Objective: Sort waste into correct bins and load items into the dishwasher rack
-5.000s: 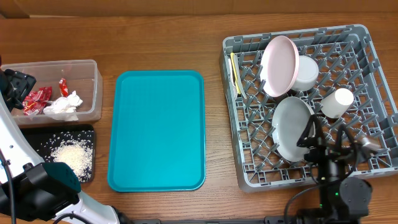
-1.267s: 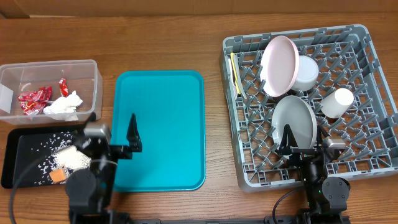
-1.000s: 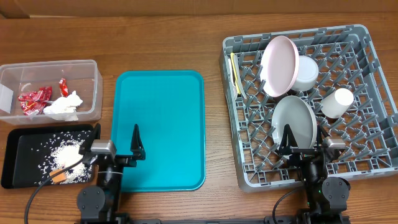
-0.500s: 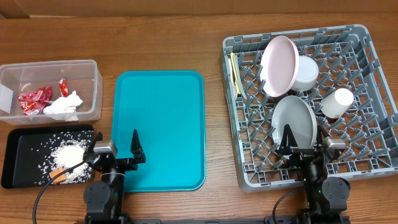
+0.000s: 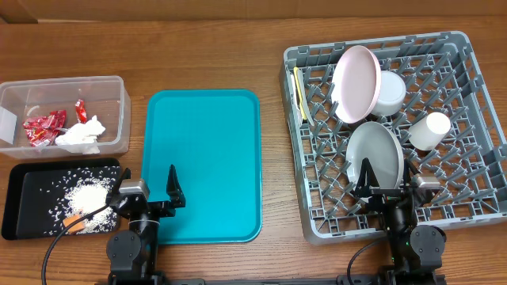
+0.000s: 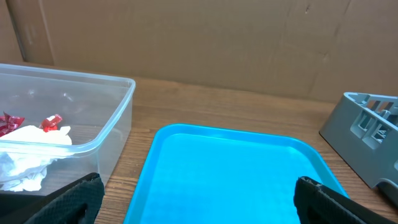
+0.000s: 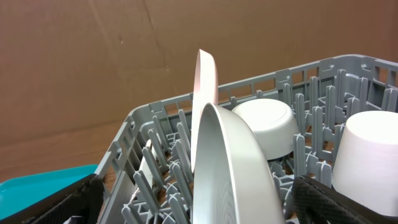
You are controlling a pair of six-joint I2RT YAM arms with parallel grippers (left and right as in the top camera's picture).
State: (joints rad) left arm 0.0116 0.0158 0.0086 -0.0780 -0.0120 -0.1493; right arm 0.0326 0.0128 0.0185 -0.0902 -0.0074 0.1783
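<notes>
Both claws wide open, nothing held. Left claw [image 5: 147, 180] sits well above where black tray [image 5: 32, 176] meets teal tray [image 5: 202, 119]. Right claw [image 5: 386, 178] is just in front of grey plate [image 5: 372, 154] in rack [image 5: 372, 43]. Wrapper [image 5: 43, 127] + napkin [image 5: 79, 134] in clear tub [image 5: 120, 111]; rice [image 5: 87, 194] in black tray.

Risk: a careless right arm cd clip grey plate off its pegs; left cd nudge black tray & spill rice onto bench [image 5: 198, 47].

You have a wooden table [image 5: 222, 55] with four things set directly on it; at the left the clear plastic tub [image 5: 63, 80] stands behind the shallow black tray [image 5: 28, 218], edges nearly touching; the teal tray [image 5: 202, 158] lies just beside both, mid-table; the grey dishwasher rack [image 5: 295, 158] sits apart at the right.
</notes>
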